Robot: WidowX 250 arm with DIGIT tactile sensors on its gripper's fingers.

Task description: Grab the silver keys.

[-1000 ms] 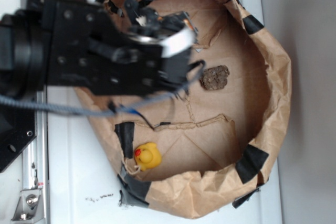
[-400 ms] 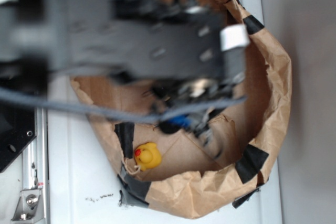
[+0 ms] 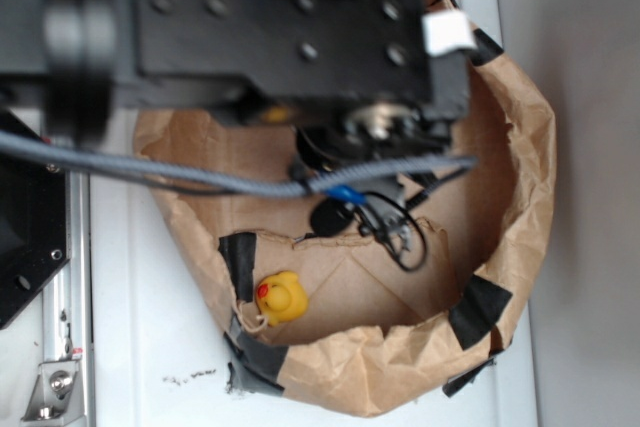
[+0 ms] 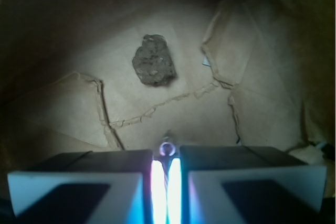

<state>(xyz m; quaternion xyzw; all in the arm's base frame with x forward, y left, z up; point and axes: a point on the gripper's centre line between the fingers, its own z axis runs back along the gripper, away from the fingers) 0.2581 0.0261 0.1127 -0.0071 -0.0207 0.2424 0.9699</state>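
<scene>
Exterior view: evenly lit, bright, white surface (image 3: 150, 347) washed out; arm (image 3: 250, 37) blurred, out of focus. Wrist view: dim, vignetted corners; central paper floor (image 4: 173, 103) lit; gripper (image 4: 167, 182) glare blown out, bluish.

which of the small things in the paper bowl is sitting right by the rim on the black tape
The yellow rubber duck. It sits at the bowl's edge beside a black tape patch, well apart from the gripper, whereas the brown rock lies out on the open floor.

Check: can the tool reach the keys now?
Likely yes, it seems to be on them: a ring sits pinched in the near-shut tool, and the keys dangle under it, with nothing in between.
</scene>
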